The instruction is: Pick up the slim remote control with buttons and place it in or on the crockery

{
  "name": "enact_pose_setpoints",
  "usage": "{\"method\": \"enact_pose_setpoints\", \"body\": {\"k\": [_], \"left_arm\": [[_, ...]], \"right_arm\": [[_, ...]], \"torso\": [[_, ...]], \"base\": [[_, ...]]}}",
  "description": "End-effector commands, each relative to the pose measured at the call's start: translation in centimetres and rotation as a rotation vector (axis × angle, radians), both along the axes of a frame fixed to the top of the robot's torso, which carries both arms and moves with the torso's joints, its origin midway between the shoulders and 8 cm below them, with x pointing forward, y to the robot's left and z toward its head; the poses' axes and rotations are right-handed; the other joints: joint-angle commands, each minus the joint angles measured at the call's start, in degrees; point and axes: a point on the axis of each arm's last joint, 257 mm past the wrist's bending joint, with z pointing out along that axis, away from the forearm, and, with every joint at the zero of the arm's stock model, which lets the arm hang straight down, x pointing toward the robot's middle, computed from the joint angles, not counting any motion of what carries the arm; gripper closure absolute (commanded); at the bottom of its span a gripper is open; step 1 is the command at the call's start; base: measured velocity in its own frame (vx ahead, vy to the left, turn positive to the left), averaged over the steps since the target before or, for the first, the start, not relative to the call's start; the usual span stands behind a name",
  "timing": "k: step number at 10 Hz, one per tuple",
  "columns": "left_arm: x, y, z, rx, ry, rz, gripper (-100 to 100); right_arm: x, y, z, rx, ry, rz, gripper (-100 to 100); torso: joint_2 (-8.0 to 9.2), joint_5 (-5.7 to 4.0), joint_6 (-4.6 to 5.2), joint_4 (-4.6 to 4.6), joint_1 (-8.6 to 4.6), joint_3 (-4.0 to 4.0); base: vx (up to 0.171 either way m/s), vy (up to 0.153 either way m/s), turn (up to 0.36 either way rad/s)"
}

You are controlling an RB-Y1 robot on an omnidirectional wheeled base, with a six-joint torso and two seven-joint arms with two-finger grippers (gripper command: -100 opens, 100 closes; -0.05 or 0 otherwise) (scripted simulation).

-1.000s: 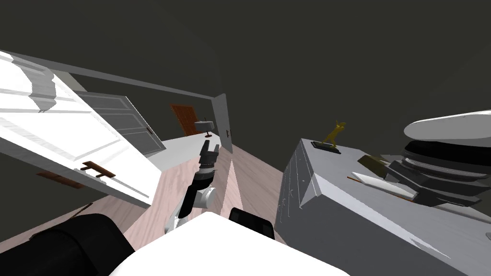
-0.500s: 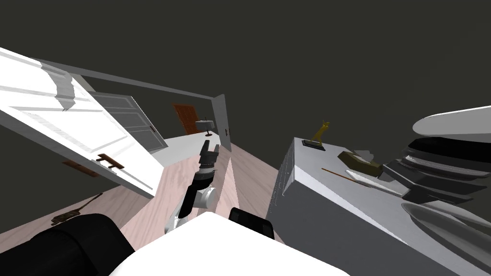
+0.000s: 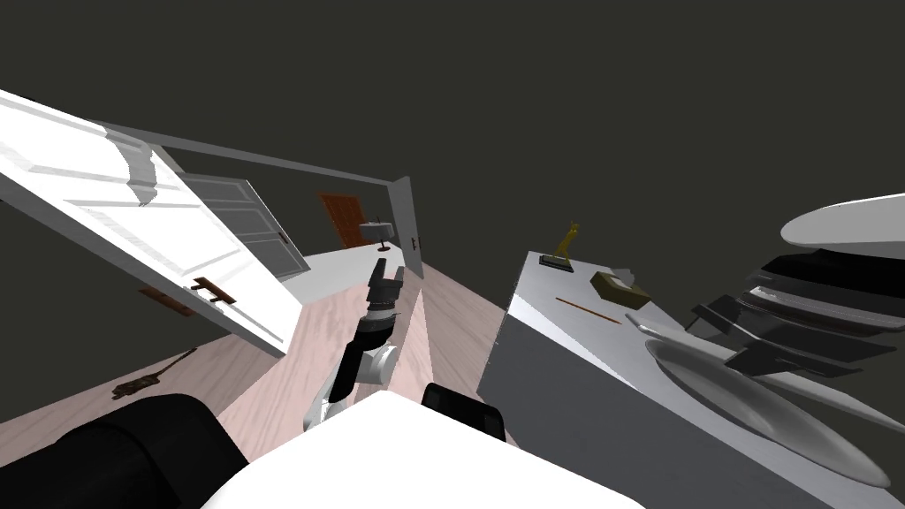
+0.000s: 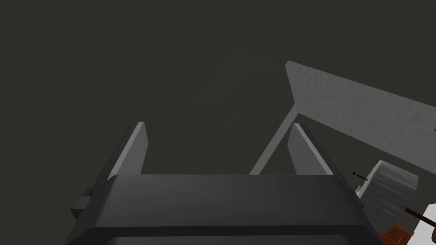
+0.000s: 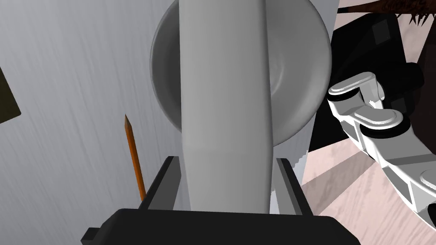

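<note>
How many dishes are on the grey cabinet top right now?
1: a grey dish near the edge of the cabinet top, just beyond the remote clamped in the right gripper. Part of the top is out of sight, so another may be hidden.

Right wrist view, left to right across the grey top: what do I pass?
Dark olive box → orange pencil → grey remote in the right gripper, jaws shut on it. The plate behind overlaps the remote, so I leave it out.

White, dark-jointed left arm [image 3: 358,353] stretches forward and up — its dark-boxed left gripper [image 4: 217,129] has its thin grey blades spread, empty. The right gripper [image 5: 225,163] clamps a long, slim, pale grey remote [image 5: 225,85] by its sides.
</note>
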Motion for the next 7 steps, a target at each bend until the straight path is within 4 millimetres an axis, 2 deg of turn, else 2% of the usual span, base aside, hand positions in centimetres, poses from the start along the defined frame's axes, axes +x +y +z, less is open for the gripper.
{"method": "enact_pose_setpoints", "body": {"k": [1, 2, 3, 7], "left_arm": [[0.0, 0.0, 0.0, 0.0, 0.0, 0.0, 0], [0.0, 0.0, 0.0, 0.0, 0.0, 0.0, 0], [0.0, 0.0, 0.0, 0.0, 0.0, 0.0, 0], [0.0, 0.0, 0.0, 0.0, 0.0, 0.0, 0]], "right_arm": [[-0.39, 0.8, -0.25, 0.042, 0.007, -0.01, 100], [-0.17, 0.42, -0.16, 0.025, 0.003, -0.008, 100], [-0.26, 0.49, -0.2, 0.029, 0.006, -0.009, -100], [-0.28, 0.47, -0.22, 0.029, 0.007, -0.01, -100]], "torso": [[0.0, 0.0, 0.0, 0.0, 0.0, 0.0], [-0.04, 0.07, -0.02, -0.01, 0.2, -0.02], [-0.18, 0.16, -0.03, -0.02, 0.53, -0.09], [-0.39, 0.29, -0.07, -0.08, 0.92, -0.22]], "base": [[-0.082, -0.14, 0.072], [-0.039, -0.061, 0.02], [-0.008, -0.013, -0.005], [-0.001, -0.002, 0.0]]}}
